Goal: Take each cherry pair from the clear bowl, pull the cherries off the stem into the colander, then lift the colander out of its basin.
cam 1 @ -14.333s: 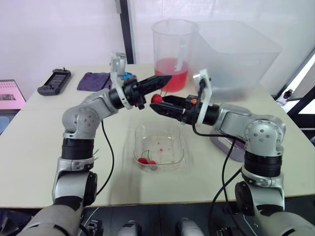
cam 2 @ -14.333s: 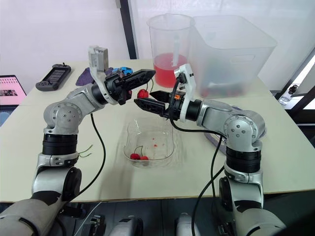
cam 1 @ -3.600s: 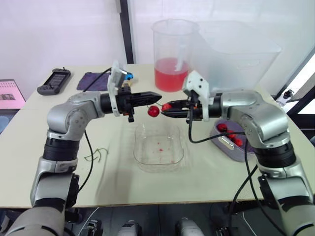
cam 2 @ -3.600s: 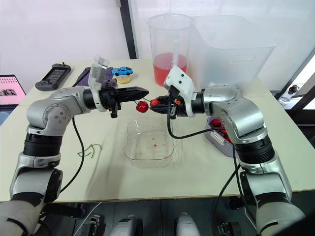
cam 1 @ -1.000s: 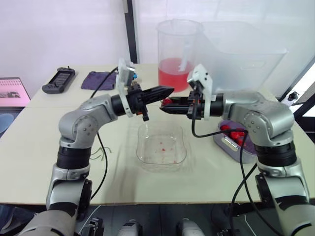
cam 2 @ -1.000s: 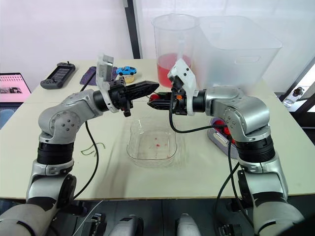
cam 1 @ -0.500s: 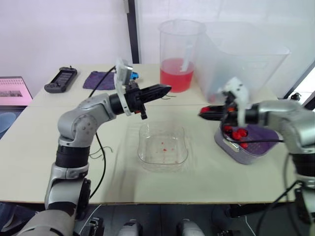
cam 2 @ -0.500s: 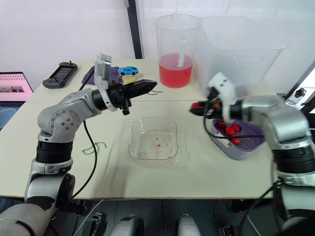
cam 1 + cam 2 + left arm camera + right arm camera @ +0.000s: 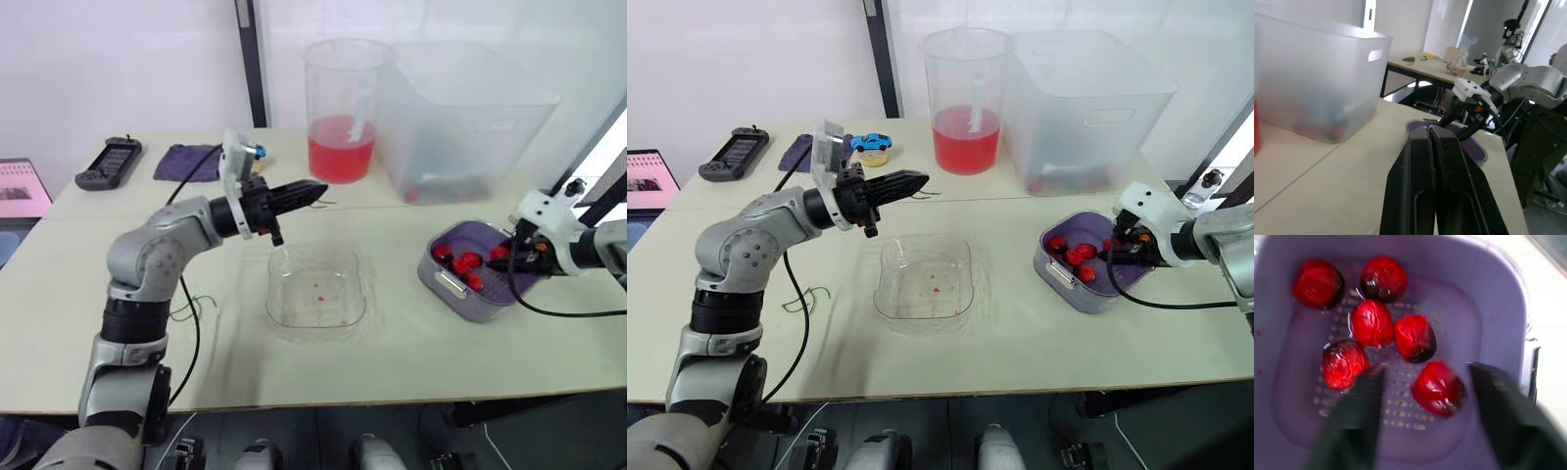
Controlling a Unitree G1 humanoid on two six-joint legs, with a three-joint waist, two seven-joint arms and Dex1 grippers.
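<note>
Six cherries (image 9: 1415,338) lie in the colander (image 9: 1498,323) — right end effector (image 9: 1425,368) spread above, left end effector (image 9: 1429,130) closed.

table (image 9: 411,362) | centre: clear bowl (image 9: 270,299) | right: purple basin (image 9: 443,286) | far side: pitcher (image 9: 342,108), storage bin (image 9: 470,127), cloth (image 9: 186,162), black handheld (image 9: 108,164)

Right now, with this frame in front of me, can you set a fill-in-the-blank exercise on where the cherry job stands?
1. The purple colander holds ___ cherries.
2. The right pincer hangs over the colander with its jaws ___.
3. The left pincer, raised above the table, is ___.
4. The clear bowl holds ___ cherries, only red specks.

Missing words: six; open; shut; no.
</note>
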